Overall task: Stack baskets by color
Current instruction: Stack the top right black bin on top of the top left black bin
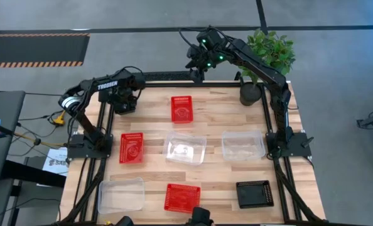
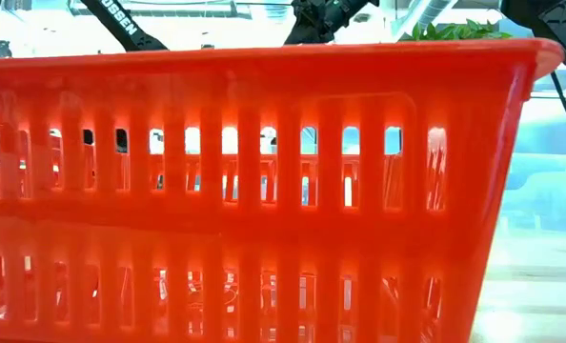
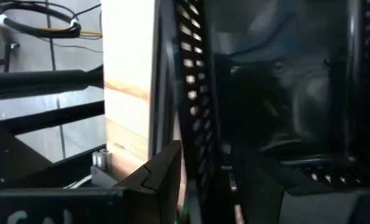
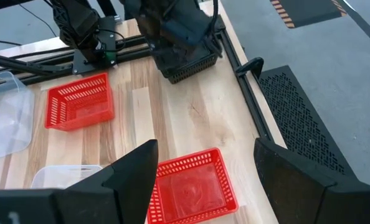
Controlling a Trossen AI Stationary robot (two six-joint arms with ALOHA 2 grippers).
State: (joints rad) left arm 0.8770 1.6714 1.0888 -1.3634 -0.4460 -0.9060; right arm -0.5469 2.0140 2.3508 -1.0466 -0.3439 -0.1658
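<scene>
My left gripper (image 1: 125, 103) is at the table's far left corner, part open around the side wall of a black perforated basket (image 4: 186, 62). My right gripper (image 4: 205, 149) hangs open, high over the far edge near the middle, holding nothing. Three red baskets stand on their bases on the table: far centre (image 1: 181, 108), left (image 1: 132, 148) and near centre (image 1: 183, 197). Three clear baskets stand at the centre (image 1: 185, 148), the right (image 1: 243, 145) and the near left (image 1: 120, 194). Another black basket (image 1: 254, 193) stands at the near right. My left gripper has one finger (image 3: 160, 177) outside the black basket's perforated side wall (image 3: 194, 93) and the other inside the basket. The fingers come from above, slanting down over the rim. I cannot tell whether the basket's base touches the table.
A potted green plant (image 1: 268, 53) stands at the far right corner. The near-centre red basket fills the low view (image 2: 264, 191). Bare wood lies between the red baskets and along the far edge right of the black basket.
</scene>
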